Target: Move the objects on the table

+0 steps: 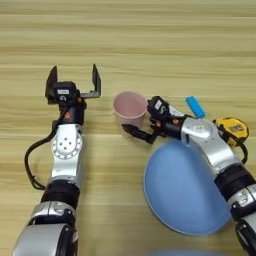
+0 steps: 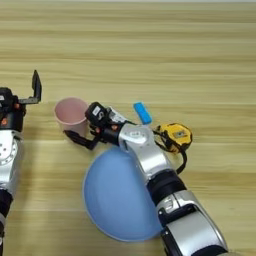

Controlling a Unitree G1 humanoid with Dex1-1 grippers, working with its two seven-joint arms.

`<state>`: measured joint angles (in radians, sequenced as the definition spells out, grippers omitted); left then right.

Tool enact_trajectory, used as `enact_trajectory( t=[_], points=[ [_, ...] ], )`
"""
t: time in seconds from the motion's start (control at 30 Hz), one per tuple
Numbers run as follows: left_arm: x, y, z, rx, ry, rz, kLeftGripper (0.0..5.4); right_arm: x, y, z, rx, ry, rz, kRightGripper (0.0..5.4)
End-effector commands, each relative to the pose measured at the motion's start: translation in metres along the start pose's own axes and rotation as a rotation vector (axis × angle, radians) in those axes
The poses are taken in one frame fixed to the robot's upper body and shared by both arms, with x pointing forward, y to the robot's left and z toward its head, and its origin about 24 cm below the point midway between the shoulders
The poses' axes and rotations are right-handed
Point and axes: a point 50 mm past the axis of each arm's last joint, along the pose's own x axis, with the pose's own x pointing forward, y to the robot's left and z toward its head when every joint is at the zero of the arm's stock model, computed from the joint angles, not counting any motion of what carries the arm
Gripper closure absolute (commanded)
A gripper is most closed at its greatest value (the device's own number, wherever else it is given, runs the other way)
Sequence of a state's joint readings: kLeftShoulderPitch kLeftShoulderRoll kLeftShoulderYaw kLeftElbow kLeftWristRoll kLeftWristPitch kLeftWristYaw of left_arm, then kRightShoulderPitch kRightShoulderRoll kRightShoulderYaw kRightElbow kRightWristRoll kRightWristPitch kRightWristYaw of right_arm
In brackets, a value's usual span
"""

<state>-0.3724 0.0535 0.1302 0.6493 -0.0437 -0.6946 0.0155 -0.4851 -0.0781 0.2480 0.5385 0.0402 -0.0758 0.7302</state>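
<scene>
My right gripper (image 1: 145,122) hides the pink cup's (image 1: 129,106) near side and most of a white remote (image 2: 116,116). I can't read its fingers' spread. The blue plate's (image 1: 175,195) right part sits under my forearm.

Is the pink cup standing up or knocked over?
Standing up. The pink cup sits on the table with its round open mouth facing up. The right gripper is right beside it.

The far tabletop (image 1: 150,40) lies bare and open. Nearer, the pink cup (image 1: 130,109), blue block (image 1: 195,107), tape measure (image 1: 231,128) and blue plate (image 1: 180,192) crowd the right side. Bare wood separates the cup from the left claw (image 1: 73,80).
</scene>
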Motion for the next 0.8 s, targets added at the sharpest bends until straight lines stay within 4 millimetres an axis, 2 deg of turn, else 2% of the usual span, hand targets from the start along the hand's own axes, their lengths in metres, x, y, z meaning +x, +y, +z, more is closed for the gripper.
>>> enact_trajectory(
  t=[0.03,0.13,0.43,0.8],
  points=[
    [0.002,-0.003,0.001,0.008,-0.008,-0.014,0.00,-0.013,-0.010,0.012,-0.017,-0.054,-0.020,1.07],
    [0.002,-0.003,0.001,0.008,-0.008,-0.014,0.00,-0.026,-0.012,0.016,-0.051,-0.079,-0.014,1.07],
    [0.003,-0.003,0.002,0.011,-0.010,-0.017,0.00,-0.096,-0.009,0.019,-0.085,-0.100,0.016,1.07],
    [0.004,-0.002,0.001,0.013,-0.008,-0.016,0.00,-0.153,0.001,-0.006,-0.002,-0.020,-0.012,1.07]
  ],
)
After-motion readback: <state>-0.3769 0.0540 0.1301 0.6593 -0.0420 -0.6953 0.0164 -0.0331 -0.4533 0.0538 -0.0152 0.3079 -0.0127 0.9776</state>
